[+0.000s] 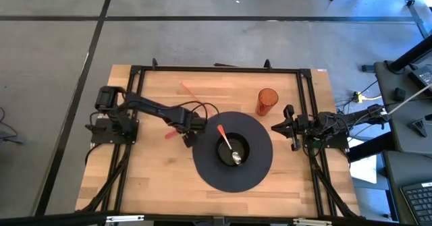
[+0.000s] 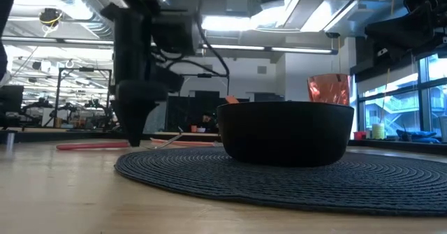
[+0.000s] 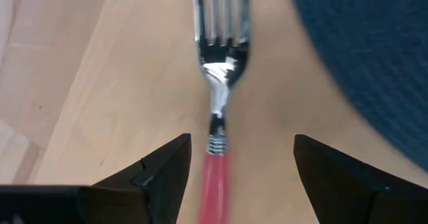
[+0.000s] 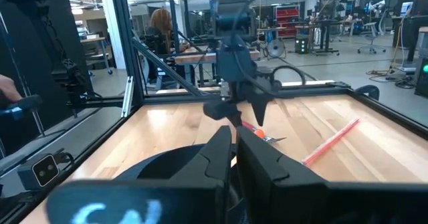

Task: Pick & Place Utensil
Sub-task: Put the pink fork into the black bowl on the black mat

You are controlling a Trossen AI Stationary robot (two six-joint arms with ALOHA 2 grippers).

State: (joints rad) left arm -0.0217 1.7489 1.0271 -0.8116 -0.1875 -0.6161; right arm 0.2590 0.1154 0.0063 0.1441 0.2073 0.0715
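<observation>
A fork with a red handle (image 1: 172, 134) lies flat on the wooden table just left of the round dark placemat (image 1: 209, 173). In the left wrist view its steel head (image 3: 221, 63) points away and its red handle (image 3: 212, 184) runs back between my fingers. My left gripper (image 3: 242, 144) (image 1: 183, 137) is open and points down at the fork, one finger on each side of the handle, with a gap on both sides. A black bowl (image 1: 247, 149) on the placemat holds an orange-handled spoon (image 1: 228, 145). My right gripper (image 1: 275, 127) (image 4: 234, 147) is shut and waits right of the placemat.
An orange cup (image 1: 267, 101) stands upright beyond the placemat's far right edge. A thin pink utensil (image 1: 187, 90) (image 4: 331, 142) lies on the wood toward the far left. A black frame (image 1: 216, 69) runs along the table's far edge. Bare wood lies near the left arm.
</observation>
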